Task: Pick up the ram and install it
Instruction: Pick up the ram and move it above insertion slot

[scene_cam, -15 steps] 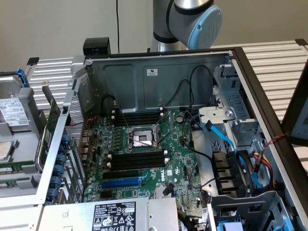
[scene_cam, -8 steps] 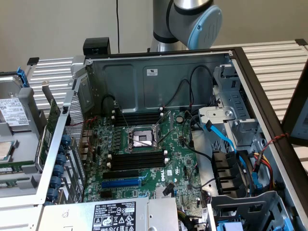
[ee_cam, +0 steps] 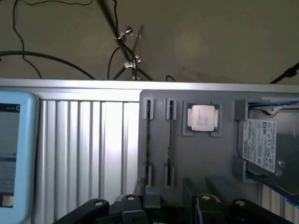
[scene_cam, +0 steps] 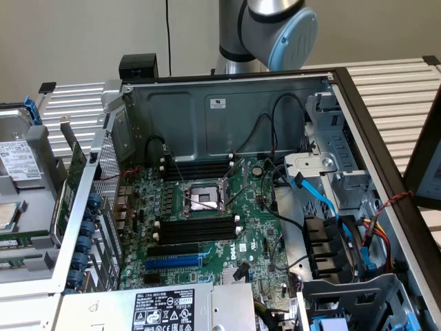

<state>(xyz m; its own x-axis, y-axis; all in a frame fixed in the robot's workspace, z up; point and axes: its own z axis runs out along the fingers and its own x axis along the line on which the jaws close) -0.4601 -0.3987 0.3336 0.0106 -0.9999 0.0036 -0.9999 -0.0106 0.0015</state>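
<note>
Barely started: the gripper (ee_cam: 170,203) hangs wide open and empty over the ram (ee_cam: 169,140) in its tray (ee_cam: 210,158), center-frame slots (scene_cam: 196,229) unfilled.

Robot lab: open PC case (scene_cam: 207,110) on slatted alu bench (scene_cam: 400,89), arm (scene_cam: 275,27) behind.

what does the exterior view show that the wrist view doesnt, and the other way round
Exterior view adds: the open grey metal computer case, its green motherboard with black memory slots and a blue expansion slot, and the robot arm's grey and blue joint.
Wrist view adds: the black gripper and dark cables on the floor.
Both: the grey parts tray, two thin sticks on edge in its slots, apparently the ram, the silver hard drive with a white label, the ribbed aluminium table.
</note>
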